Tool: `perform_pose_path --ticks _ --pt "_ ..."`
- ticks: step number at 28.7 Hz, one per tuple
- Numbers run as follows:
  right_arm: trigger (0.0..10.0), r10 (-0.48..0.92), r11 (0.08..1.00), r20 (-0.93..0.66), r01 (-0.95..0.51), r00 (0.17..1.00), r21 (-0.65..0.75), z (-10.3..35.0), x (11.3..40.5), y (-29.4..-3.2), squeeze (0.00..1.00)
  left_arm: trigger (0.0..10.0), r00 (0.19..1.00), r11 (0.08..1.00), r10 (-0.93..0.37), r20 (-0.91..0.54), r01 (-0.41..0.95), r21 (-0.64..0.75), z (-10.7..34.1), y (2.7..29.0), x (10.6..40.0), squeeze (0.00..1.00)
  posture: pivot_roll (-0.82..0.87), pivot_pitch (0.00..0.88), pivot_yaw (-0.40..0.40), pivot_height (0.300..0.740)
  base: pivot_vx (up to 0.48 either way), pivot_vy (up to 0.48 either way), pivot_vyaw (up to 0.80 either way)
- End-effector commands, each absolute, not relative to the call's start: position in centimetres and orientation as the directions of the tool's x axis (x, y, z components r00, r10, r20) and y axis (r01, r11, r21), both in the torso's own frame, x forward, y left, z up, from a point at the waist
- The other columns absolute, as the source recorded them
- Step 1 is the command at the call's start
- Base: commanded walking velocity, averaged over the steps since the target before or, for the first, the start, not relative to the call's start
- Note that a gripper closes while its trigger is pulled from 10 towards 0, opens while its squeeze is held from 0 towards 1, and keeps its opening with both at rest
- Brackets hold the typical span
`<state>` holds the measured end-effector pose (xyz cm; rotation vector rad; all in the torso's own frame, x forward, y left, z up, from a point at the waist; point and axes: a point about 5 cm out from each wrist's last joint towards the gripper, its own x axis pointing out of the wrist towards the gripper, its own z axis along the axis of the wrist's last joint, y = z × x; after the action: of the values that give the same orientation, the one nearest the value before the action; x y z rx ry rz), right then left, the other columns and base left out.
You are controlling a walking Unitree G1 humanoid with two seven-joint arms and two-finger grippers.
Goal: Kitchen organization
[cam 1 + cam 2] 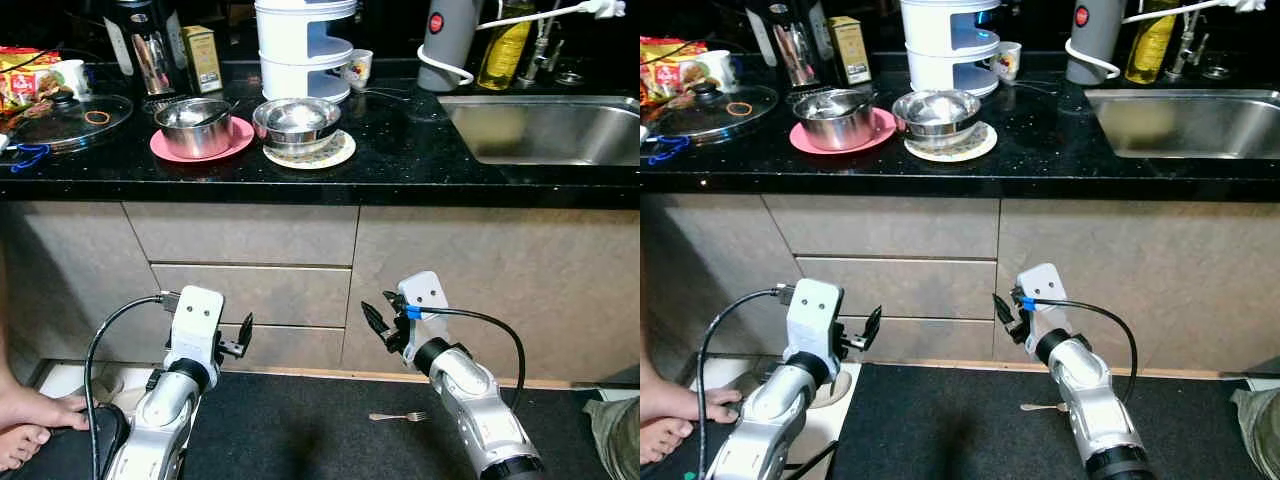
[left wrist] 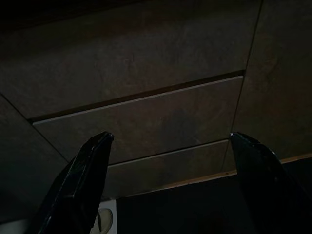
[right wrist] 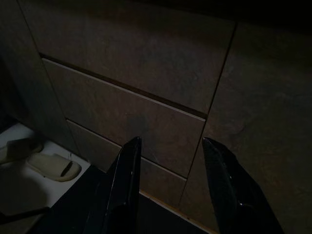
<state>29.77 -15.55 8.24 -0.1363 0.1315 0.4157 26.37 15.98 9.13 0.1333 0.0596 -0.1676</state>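
Both the left claw (image 1: 243, 336) and right claw (image 1: 376, 322) hang spread and empty before the drawers (image 1: 250, 293), while the fork (image 1: 398, 416) on the floor mat could get trodden if the robot steps forward.

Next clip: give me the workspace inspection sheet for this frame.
Surface: black countertop, crowded at left, steel sink at right.
Job's things: steel pot on pink plate; steel bowl on patterned plate; glass lid.
Clutter: fork on dark floor mat.
Grippers: left gripper and right gripper low before the drawers, jaws open, empty.
Cables: black cable on left arm.
Surroundings: person's bare feet, slipper.
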Motion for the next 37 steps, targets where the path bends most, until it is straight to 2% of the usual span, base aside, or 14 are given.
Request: perform_pose_path --ticks 1,11,37 --pt "10.0 0.392 0.907 -0.151 -0.409 0.907 -0.1 8.18 29.65 -15.58 0.0 10.0 0.983 0.976 -0.155 -0.095 0.167 0.137 8.76 16.21 26.31 0.0 0.07 0.0 -0.025 0.74 0.0 0.0 0.0" --pt "10.0 0.374 0.914 -0.155 -0.391 0.914 -0.103 8.18 29.76 -15.92 0.0 10.0 0.984 0.977 -0.151 -0.09 0.163 0.137 8.89 16.13 26.44 0.0 0.06 0.0 -0.027 0.74 0.0 0.0 0.0" --pt "10.0 0.375 0.914 -0.164 -0.393 0.913 -0.101 8.27 29.85 -16.02 0.0 10.0 0.982 0.973 -0.163 -0.098 0.177 0.151 9.02 15.87 26.52 0.0 0.07 0.007 -0.035 0.74 0.0 0.0 0.79"
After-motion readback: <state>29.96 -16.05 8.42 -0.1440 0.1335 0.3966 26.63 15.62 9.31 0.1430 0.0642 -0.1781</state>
